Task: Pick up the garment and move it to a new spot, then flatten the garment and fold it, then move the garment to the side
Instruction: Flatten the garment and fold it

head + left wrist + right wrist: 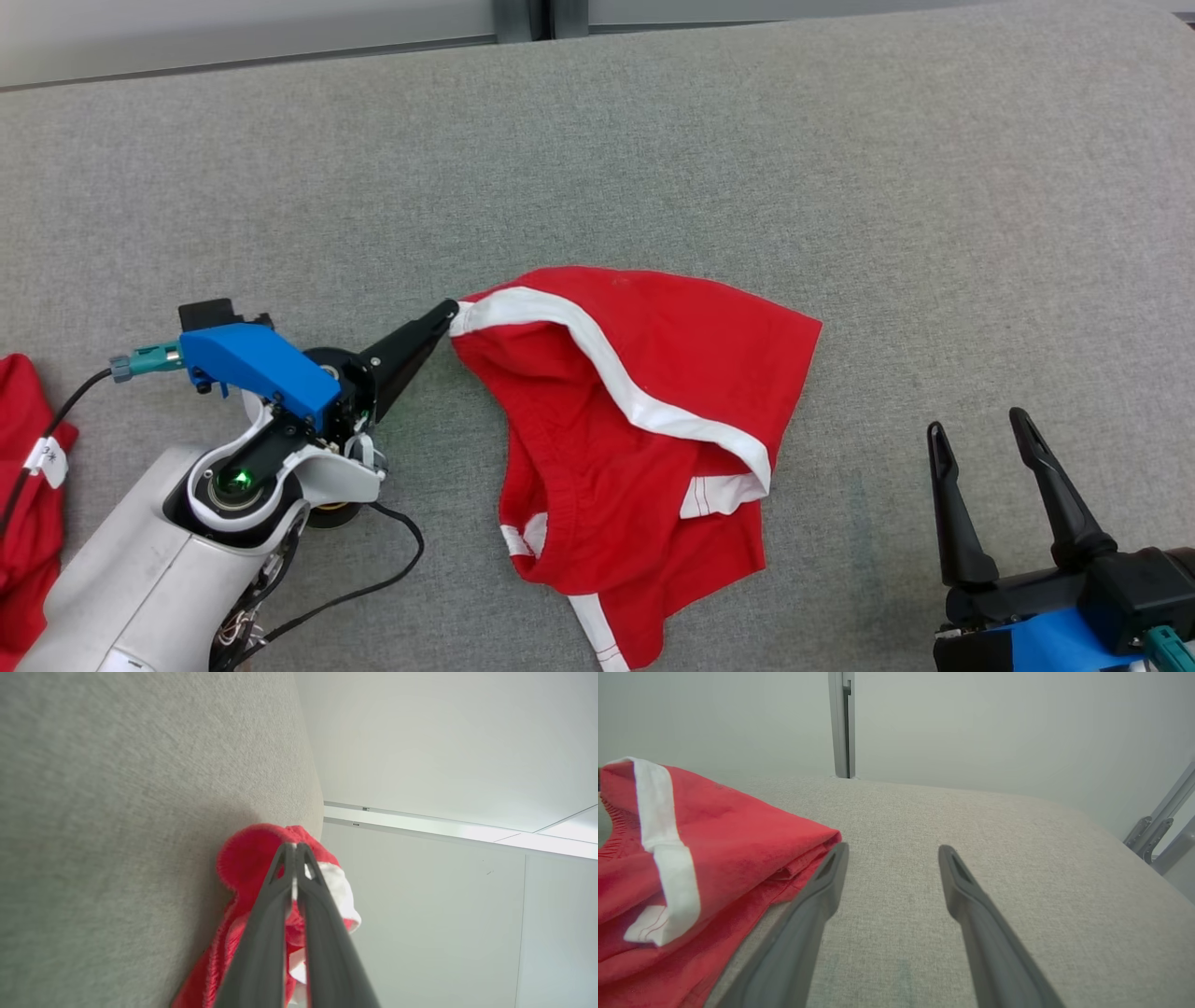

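Observation:
The garment (pixel 635 439) is a pair of red shorts with white stripes, lying crumpled in the middle of the grey padded table (pixel 653 168). My left gripper (pixel 452 312) is shut on the garment's upper left corner, at the end of the white stripe. In the left wrist view the two dark fingers meet at their tips (pixel 295 845) with red and white cloth (pixel 243 858) pinched between them. My right gripper (pixel 976 422) stands open at the lower right, apart from the cloth. In the right wrist view its left finger (pixel 831 868) lies just beside the garment's folded edge (pixel 738 830).
Another red cloth (pixel 23 504) lies at the table's left edge. A black cable (pixel 392 551) trails from my left arm. A pale wall (pixel 243 28) runs along the table's far edge, and metal frame parts (pixel 1162 826) stand past its right end.

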You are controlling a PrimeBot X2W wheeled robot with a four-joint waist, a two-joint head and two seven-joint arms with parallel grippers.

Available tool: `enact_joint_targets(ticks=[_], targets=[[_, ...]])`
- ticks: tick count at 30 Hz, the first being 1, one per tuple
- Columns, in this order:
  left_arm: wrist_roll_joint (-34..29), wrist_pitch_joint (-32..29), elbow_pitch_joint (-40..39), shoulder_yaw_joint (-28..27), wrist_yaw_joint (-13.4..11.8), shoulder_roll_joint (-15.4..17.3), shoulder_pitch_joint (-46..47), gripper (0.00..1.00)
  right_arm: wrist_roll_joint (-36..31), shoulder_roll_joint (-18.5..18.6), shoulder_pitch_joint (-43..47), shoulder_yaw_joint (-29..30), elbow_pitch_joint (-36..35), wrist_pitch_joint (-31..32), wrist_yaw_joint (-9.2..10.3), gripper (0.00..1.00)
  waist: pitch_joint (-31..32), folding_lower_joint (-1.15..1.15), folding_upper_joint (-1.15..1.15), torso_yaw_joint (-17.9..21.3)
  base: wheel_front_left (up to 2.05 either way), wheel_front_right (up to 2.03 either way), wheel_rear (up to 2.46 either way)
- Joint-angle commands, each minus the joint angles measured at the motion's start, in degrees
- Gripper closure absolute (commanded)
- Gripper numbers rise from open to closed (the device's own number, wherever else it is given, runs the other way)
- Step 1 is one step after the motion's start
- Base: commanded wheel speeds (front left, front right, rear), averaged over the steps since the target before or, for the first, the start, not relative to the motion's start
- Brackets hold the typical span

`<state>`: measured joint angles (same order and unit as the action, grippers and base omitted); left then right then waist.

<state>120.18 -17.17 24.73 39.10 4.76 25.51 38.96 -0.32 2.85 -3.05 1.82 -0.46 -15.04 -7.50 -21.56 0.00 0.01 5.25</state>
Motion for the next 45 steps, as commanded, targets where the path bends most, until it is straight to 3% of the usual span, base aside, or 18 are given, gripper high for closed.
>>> enact_joint_targets(ticks=[1, 9, 13, 20, 27, 32, 40, 41, 43, 45], targets=[[-0.3, -0.7, -0.5, 0.1, 0.6, -0.1, -0.5, 1.00, -0.3, 0.1, -0.5, -0.1, -0.1, -0.2, 0.02, 0.00, 0.1, 0.00, -0.01, -0.1, 0.00, 0.00, 0.00], [-2.8, -0.6, -4.4, -0.1, 2.3, -0.4, -2.1, 1.00, 0.1, 0.1, -0.4, -0.3, -0.3, -0.2, 0.02, 0.00, 0.5, 0.00, -0.01, -0.9, 0.00, 0.00, 0.00], [-5.3, 0.8, -10.3, -1.2, 2.8, -0.5, -4.6, 1.00, 0.5, 0.1, -0.2, -0.6, -0.1, -0.2, 0.02, 0.00, 1.0, 0.00, -0.01, -1.2, 0.00, 0.00, 0.00], [-20.9, 9.5, -25.5, -1.6, 2.9, 1.9, -12.4, 1.00, 1.7, 0.1, 0.7, -1.5, 0.0, -0.2, 0.02, 0.00, 1.7, 0.00, -0.01, -1.7, 0.00, 0.00, 0.00], [-32.9, 21.5, -30.5, -3.0, 3.0, 0.9, -16.3, 1.00, 11.7, 2.0, 1.7, -12.5, 5.9, -0.2, 0.02, 0.00, 2.1, 0.00, -0.01, -3.6, 0.00, 0.00, 0.00], [-35.3, 23.3, -30.2, -2.5, 2.9, 0.4, -14.4, 1.00, 20.8, 4.0, 0.2, -20.0, 11.2, -0.2, 0.02, 0.00, 2.0, 0.00, -0.01, -5.0, 0.00, 0.00, 0.00], [-36.5, 23.4, -29.1, -1.5, 2.9, 0.5, -12.1, 1.00, 22.6, 6.5, -4.0, -23.3, 15.1, -0.2, 0.01, 0.00, 1.8, 0.00, -0.01, -6.0, 0.00, 0.00, 0.00], [-36.5, 23.4, -29.0, -1.4, 2.9, 0.5, -11.8, 1.00, 22.6, 6.4, -4.3, -23.3, 15.4, -0.2, 0.01, 0.20, 1.8, 0.00, -0.01, -6.1, 0.00, 0.00, 0.00], [-36.5, 23.6, -28.8, -1.4, 2.9, 0.7, -11.3, 1.00, 22.4, 6.5, -5.0, -23.3, 15.8, -0.2, 0.01, 1.00, 1.9, 0.00, -0.01, -6.0, 0.00, 0.00, 0.00], [-36.8, 24.0, -28.8, -1.4, 2.9, 0.9, -11.1, 1.00, 21.6, 6.8, -5.6, -23.2, 16.1, -0.2, 0.01, 1.00, 2.0, 0.00, -0.01, -5.9, 0.00, 0.00, 0.00]])
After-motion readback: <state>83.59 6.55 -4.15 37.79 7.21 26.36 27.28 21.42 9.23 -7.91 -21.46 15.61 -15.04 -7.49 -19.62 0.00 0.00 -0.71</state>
